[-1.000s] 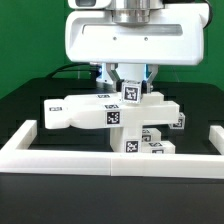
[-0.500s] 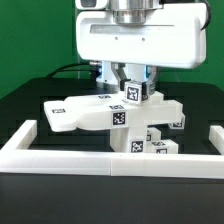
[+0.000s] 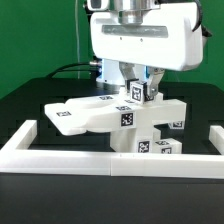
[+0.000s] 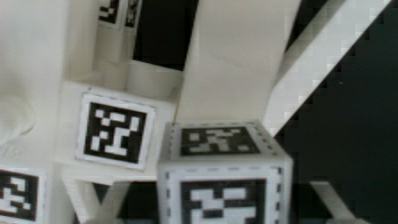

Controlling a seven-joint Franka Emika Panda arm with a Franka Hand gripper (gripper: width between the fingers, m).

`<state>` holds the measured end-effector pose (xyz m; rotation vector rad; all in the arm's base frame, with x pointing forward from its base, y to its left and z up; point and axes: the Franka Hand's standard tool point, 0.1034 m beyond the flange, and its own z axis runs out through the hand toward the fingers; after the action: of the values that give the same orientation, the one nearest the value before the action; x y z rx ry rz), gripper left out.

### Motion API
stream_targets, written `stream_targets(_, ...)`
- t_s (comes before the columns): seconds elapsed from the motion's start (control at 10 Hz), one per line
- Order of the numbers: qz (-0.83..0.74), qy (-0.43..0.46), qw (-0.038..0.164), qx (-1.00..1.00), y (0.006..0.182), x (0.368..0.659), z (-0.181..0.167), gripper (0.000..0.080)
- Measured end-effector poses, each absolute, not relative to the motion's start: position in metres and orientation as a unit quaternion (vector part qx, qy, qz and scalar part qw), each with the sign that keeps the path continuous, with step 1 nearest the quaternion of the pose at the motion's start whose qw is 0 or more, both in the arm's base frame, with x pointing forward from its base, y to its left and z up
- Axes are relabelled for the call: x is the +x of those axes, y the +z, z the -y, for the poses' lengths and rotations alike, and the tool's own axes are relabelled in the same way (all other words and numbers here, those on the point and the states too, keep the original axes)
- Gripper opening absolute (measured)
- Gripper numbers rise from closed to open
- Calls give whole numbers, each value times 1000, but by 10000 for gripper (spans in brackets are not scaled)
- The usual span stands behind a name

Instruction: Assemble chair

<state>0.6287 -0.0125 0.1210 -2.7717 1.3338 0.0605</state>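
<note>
The chair (image 3: 100,116) is a joined white structure: a flat slab with tagged posts and blocks under and beside it, sitting just behind the front border wall. My gripper (image 3: 139,88) hangs over its middle, shut on a small upright tagged block (image 3: 136,94) at the top of the structure. In the wrist view the same block (image 4: 221,160) fills the space between my fingers (image 4: 84,196), with my gripper (image 4: 221,205) closed around it. A second tagged chair piece (image 4: 116,130) stands next to it.
A long low white border wall (image 3: 60,160) runs along the front and turns back at both ends. The tabletop is black. A green backdrop and a dark cable lie behind the arm on the exterior view's left.
My gripper has moved toward the exterior view's right, and the whole chair structure has shifted right with it.
</note>
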Motion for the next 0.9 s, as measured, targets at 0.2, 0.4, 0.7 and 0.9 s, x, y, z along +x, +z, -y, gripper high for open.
stream_targets(0.2,-390,18,33,-920,121,629,11,539)
stream_targets(0.4,-364,17,34,-931,121,629,8,642)
stream_targets(0.7,-207,11,36,-978,122,629,3,649)
stream_targets(0.9,-134,9,37,-990,122,629,2,649)
